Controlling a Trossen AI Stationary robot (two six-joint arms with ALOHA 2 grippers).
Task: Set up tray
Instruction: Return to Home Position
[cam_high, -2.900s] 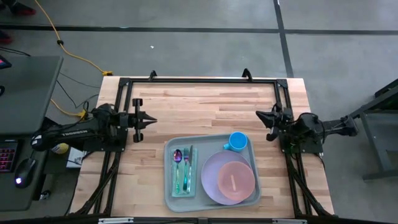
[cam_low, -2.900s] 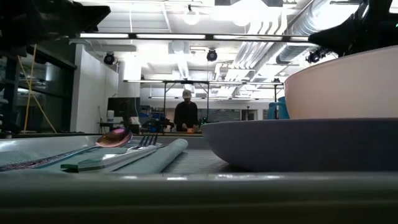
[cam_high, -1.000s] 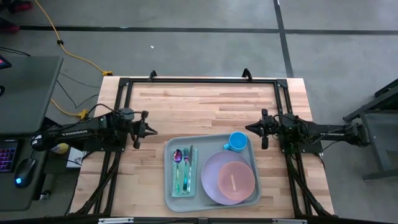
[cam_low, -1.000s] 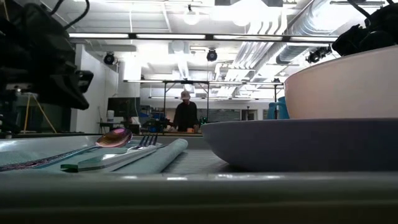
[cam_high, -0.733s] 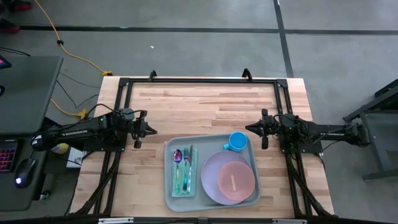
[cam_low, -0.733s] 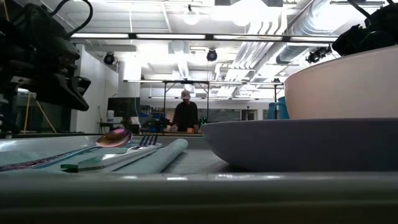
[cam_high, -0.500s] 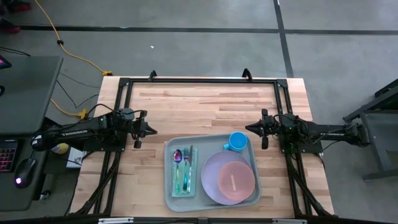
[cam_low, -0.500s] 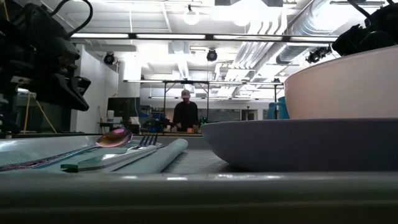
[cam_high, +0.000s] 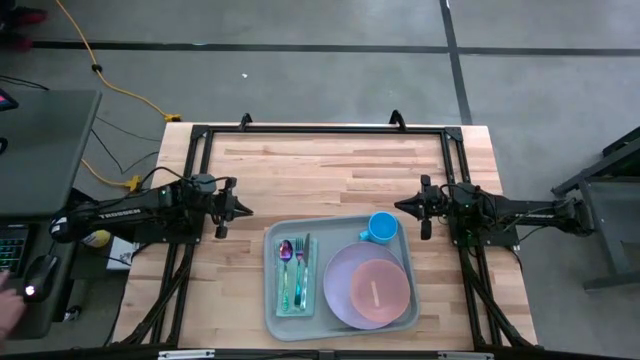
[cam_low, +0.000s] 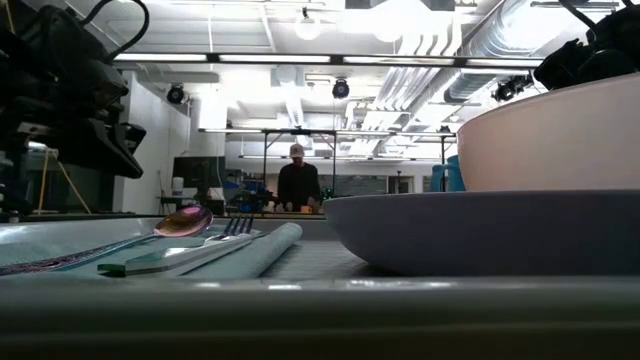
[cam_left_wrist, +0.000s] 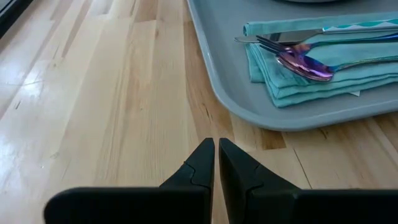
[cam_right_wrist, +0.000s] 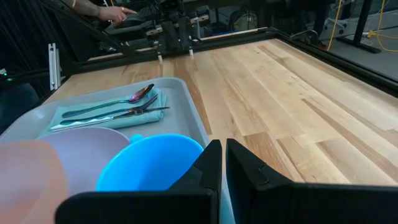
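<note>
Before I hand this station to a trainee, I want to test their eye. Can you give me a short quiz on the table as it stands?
1. True or false: the left hand and the right hand are both shut and hold nothing.
2. What sits on the lavender plate?
3. Which of these lies on the teal napkin in the tray? A the purple spoon; B the lavender plate; C the pink bowl.

Key: 1 false; 2 the pink bowl; 3 A.
</note>
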